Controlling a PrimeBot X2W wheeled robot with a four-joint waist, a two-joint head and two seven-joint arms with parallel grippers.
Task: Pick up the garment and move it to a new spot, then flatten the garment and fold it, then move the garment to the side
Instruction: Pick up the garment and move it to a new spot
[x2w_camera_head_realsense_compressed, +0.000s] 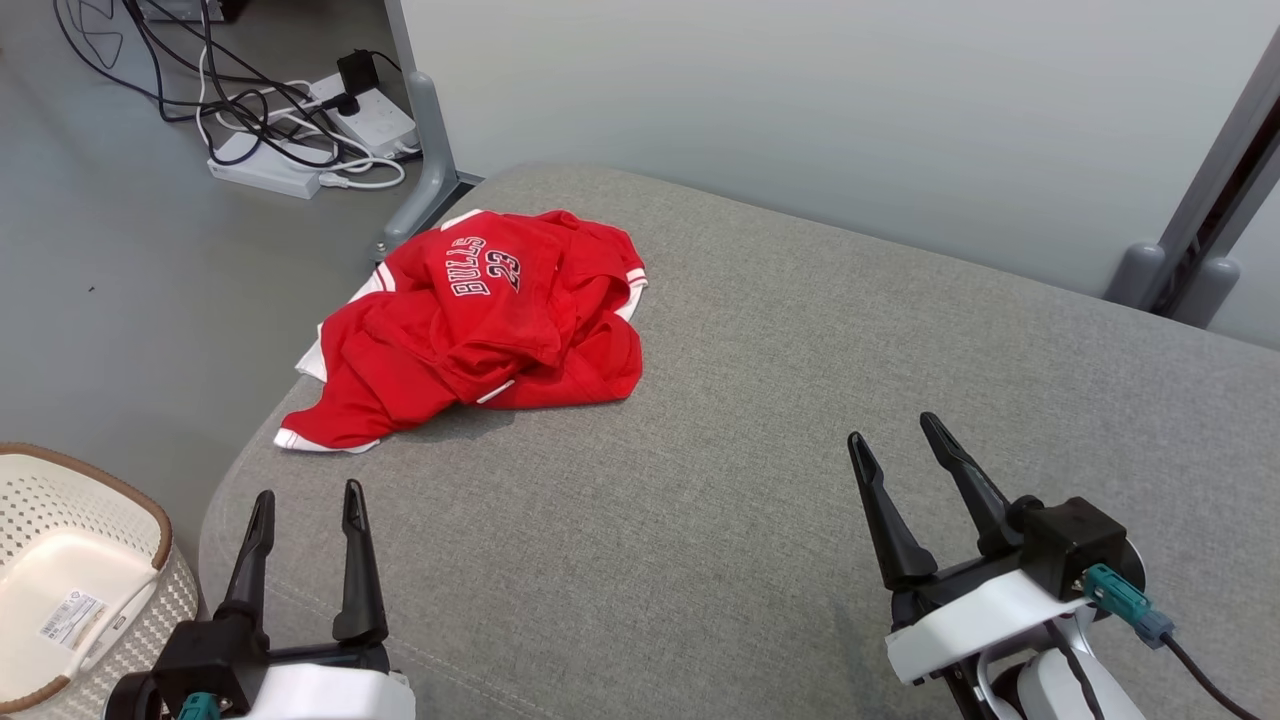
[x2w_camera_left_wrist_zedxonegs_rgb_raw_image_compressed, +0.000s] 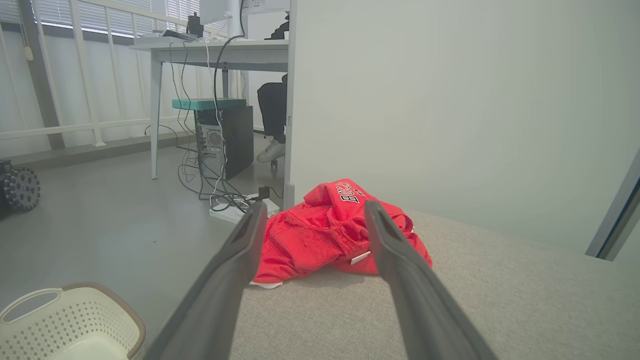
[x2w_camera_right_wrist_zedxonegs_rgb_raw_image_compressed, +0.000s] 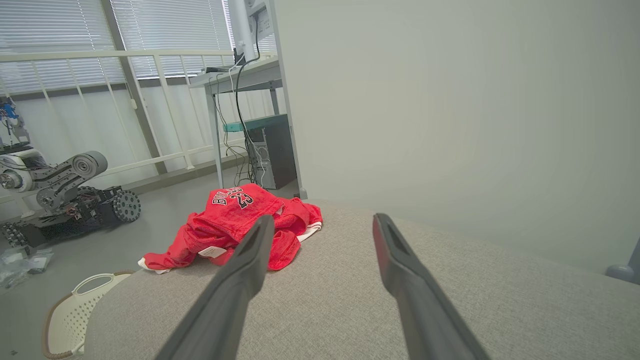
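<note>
"BULLS" and "23" on the crumpled red garment (x2w_camera_head_realsense_compressed: 470, 330)

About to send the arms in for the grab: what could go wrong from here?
The red jersey lies crumpled at the far left corner of the grey cushion, hem at the edge; a nudge could push it off onto the floor.
It is bunched in layers, so the open left gripper might pinch one fold and lift it twisted.
</note>
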